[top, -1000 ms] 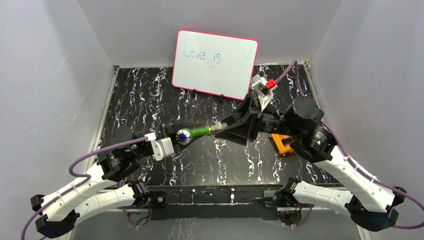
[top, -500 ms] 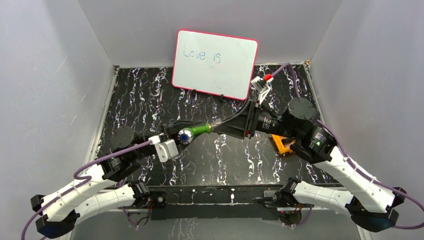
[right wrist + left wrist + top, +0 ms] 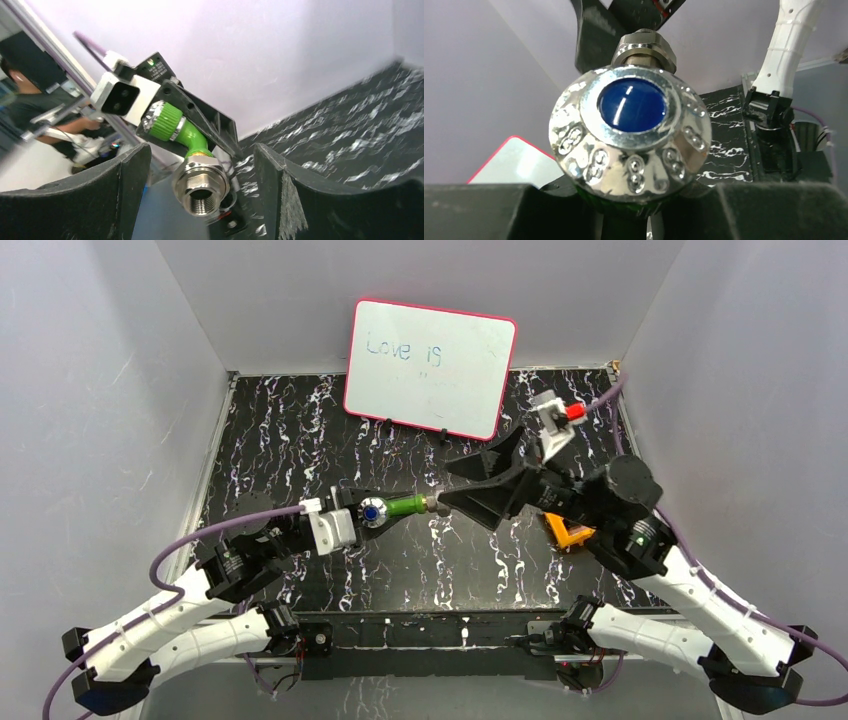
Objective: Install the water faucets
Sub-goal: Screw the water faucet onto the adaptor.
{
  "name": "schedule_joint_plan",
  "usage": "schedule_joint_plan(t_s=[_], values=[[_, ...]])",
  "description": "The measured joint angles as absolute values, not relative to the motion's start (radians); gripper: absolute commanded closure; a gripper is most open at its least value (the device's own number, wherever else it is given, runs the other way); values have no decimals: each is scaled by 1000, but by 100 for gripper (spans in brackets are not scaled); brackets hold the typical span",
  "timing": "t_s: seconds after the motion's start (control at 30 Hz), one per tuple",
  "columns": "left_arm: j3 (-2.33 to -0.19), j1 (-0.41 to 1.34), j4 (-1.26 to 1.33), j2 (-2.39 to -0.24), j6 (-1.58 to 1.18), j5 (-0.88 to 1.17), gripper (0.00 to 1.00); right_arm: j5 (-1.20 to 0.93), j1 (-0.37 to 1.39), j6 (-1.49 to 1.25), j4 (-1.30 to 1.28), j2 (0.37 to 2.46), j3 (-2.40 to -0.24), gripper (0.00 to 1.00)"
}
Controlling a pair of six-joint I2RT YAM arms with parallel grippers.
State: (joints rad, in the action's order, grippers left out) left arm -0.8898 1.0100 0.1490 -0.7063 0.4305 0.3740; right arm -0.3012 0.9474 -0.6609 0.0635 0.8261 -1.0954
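Note:
The water faucet is a small green tap held level above the table, between the two arms. My left gripper is shut on its green body just under the blue-and-silver knob, which fills the left wrist view. Beyond the knob shows the silver threaded fitting. My right gripper stands open around that fitting. Its fingers flank the fitting with a gap on both sides and do not touch it.
A whiteboard with a red rim leans on the back wall. An orange tray lies on the black marbled table under the right arm. White walls close in on the left, right and back.
My right gripper has opened and let go of the silver fitting, and its wrist has turned and drawn slightly right. The left gripper has kept its hold on the faucet.

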Motion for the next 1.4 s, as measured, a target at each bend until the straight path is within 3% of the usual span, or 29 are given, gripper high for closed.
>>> schedule_joint_plan(t_s=[0.4,0.77,1.0,1.4], values=[[-959,1010,65,-750,-36,337,100,-487,948,6,120,697,-1098,13],[-960,1010,31,-754,-269,356,100,-590,949,456,-196,762,-1220,16],[-974,1010,-16,-776,-309,368,100,-606,949,624,-328,781,-1243,18],[-978,1010,-28,-796,-345,378,100,-633,949,739,-344,793,-1243,22]])
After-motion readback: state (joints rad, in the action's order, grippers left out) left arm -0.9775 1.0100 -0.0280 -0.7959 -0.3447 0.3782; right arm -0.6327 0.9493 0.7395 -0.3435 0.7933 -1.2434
